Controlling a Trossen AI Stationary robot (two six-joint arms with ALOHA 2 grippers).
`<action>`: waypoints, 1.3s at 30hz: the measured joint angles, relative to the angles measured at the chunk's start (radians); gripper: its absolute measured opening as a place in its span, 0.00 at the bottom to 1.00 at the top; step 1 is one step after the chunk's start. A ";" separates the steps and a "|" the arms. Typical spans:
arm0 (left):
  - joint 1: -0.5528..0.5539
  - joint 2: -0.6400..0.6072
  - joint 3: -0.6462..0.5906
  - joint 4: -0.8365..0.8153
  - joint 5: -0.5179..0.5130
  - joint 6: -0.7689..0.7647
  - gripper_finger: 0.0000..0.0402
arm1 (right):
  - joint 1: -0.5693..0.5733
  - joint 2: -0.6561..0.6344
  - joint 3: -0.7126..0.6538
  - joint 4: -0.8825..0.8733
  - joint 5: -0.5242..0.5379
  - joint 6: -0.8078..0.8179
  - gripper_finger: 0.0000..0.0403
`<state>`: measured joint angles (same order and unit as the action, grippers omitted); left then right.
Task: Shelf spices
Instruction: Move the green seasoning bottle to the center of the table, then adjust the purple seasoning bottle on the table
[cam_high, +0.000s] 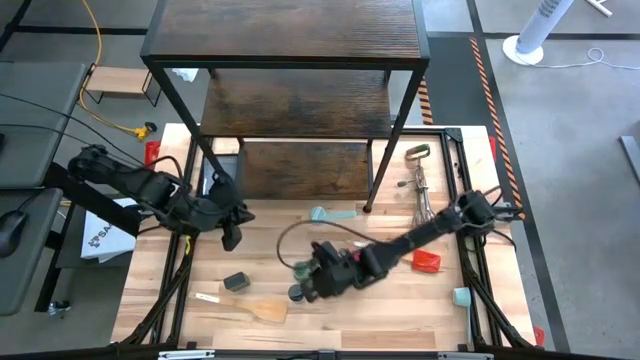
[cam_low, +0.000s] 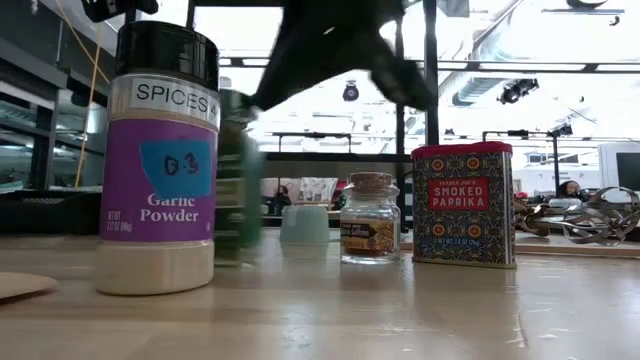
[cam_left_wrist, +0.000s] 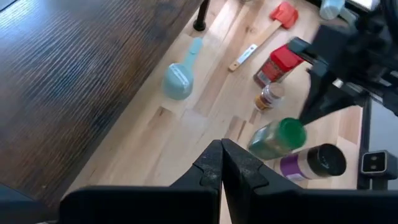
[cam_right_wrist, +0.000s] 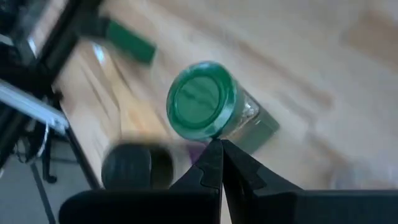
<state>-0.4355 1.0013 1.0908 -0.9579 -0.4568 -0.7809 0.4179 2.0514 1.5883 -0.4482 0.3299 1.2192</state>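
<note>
Nearest the low camera we find the garlic powder jar (cam_low: 158, 160), dark-lidded with a white "SPICES" band, standing upright on the table (cam_low: 330, 320). Reading left to right across that view, we count four spice containers: the garlic powder jar; the green-lidded jar (cam_low: 238, 180), blurred, just beside it; the tiny pale jar (cam_low: 369, 218) with a cork stopper; and the red paprika tin (cam_low: 464, 204). All four stand on the bare wood, well apart from the shelf (cam_high: 290, 60), none yet on its boards. We count three tiers of dark boards from above, inside a thin black frame at the far side of the table.

In the high view, again left to right, we note the left gripper (cam_high: 231, 237) near the shelf's front left post, with its fingers (cam_left_wrist: 222, 168) pressed together and holding nothing. One wooden spatula (cam_high: 245, 307) and one small dark block (cam_high: 236, 282) lie near the front edge. The right gripper (cam_high: 300, 283) is at the centre, over the jars; its fingers (cam_right_wrist: 219, 165) meet at a point, empty, and the green-lidded jar (cam_right_wrist: 211, 106) sits tilted just beyond them. Further right we count one pale blue scoop (cam_high: 330, 213), one egg beater (cam_high: 420, 185) and one red spatula (cam_high: 427, 261).
</note>
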 joint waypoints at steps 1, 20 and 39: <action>0.000 0.002 0.000 0.000 0.000 0.005 0.00 | -0.020 0.000 0.000 0.022 0.000 -0.028 0.00; -0.061 0.313 -0.002 0.081 0.503 -0.025 0.00 | 0.056 -0.272 0.002 -0.396 0.103 -0.094 0.00; -0.147 0.759 -0.001 0.563 0.362 -0.106 0.00 | 0.357 -0.325 0.000 -0.901 0.145 0.481 0.00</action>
<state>-0.5821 1.7603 1.0901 -0.3952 -0.0949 -0.8869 0.7748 1.7260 1.5887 -1.3492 0.4747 1.7000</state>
